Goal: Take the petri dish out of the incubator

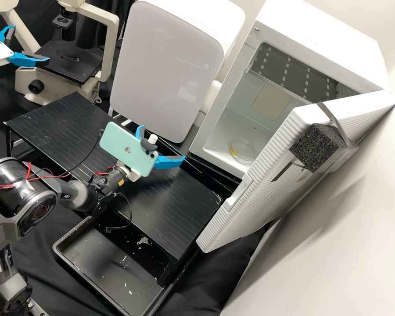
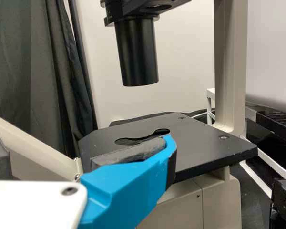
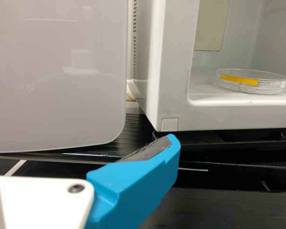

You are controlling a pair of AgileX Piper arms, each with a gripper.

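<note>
The white incubator (image 1: 329, 39) is standing with its door (image 1: 267, 162) swung wide, its interior facing the bench. Beside it, a pale-fronted cabinet (image 1: 166, 66) is occupying the middle background, and a black slatted platform (image 1: 171, 210) is extending in front of both. A microscope (image 1: 52, 87) is standing at the far end of the bench.

The right gripper (image 1: 162, 142) is resting in the air over the platform, outside the incubator, its two fingers parted and holding nothing. The left gripper (image 1: 30, 44), likewise spread and unloaded, is hanging near the microscope, well apart from the work.

The petri dish (image 3: 252, 78) is lying flat on the incubator floor, just inside the front sill. Being round, it is offering no long axis; the governing relation is its place across the sill from the right gripper, to that gripper's right in the high view. The right gripper is thus the nearer, and the coming move is probably calling for a sideways shift and a low entry between frame and open door, where either edge could be struck.

A yellow label (image 3: 238, 79) is wrapping part of the dish's side, showing no readable wording. A phone (image 1: 127, 147) is bearing a maker's mark.
</note>
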